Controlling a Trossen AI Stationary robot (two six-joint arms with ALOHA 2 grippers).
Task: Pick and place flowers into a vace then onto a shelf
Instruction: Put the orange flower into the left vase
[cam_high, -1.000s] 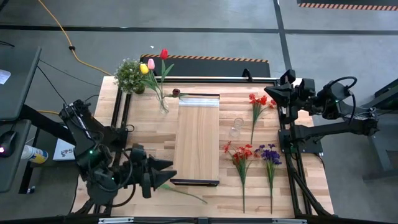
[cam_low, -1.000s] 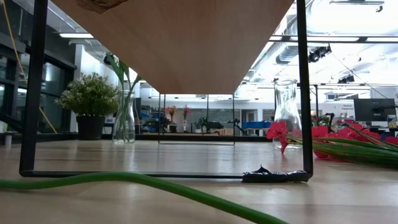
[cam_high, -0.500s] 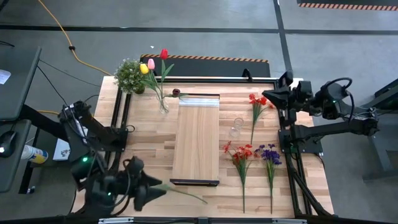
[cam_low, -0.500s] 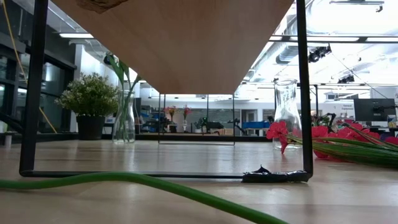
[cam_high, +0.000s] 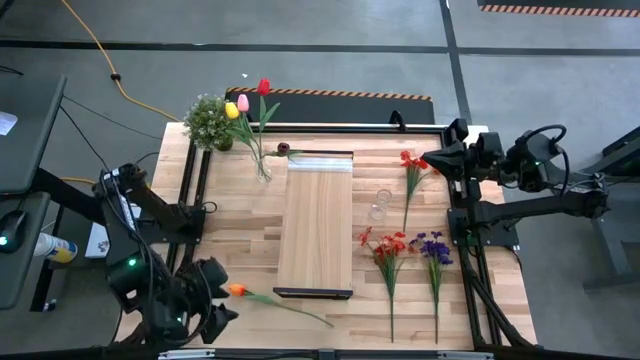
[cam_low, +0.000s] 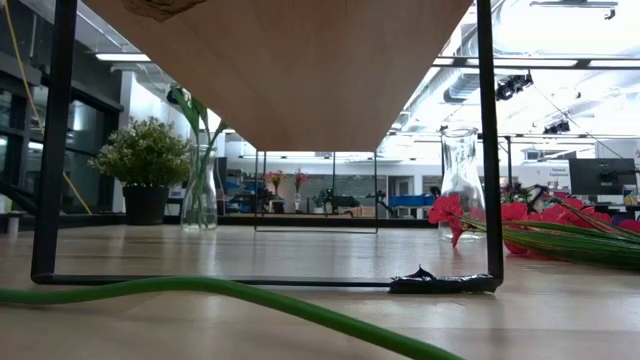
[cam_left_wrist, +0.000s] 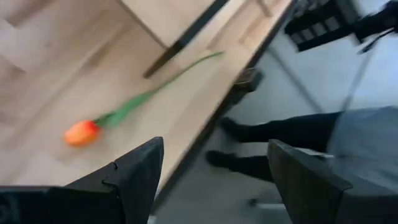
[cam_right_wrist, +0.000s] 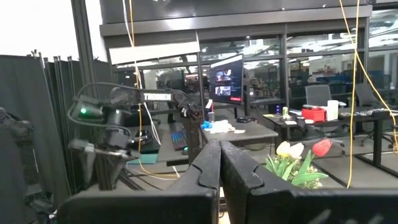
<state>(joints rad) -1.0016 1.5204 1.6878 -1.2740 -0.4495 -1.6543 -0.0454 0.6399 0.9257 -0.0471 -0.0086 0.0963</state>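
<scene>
Your left tool (cam_high: 222, 318) hangs wide open and empty, lower left, raised well above and near the orange tulip (cam_high: 236, 290) on the tabletop (cam_high: 250, 230); right tool (cam_high: 430, 160) fully closed, empty.

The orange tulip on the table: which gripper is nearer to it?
Left. The left gripper is open, raised well above the table near the orange tulip; the right gripper is shut across the table.

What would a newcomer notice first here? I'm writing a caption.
Probably the vase at the table's far left, holding yellow, pink and red tulips. Next, red and purple flowers lying right of the long shelf. Near the front edge, an orange tulip lies before the open left gripper.
</scene>
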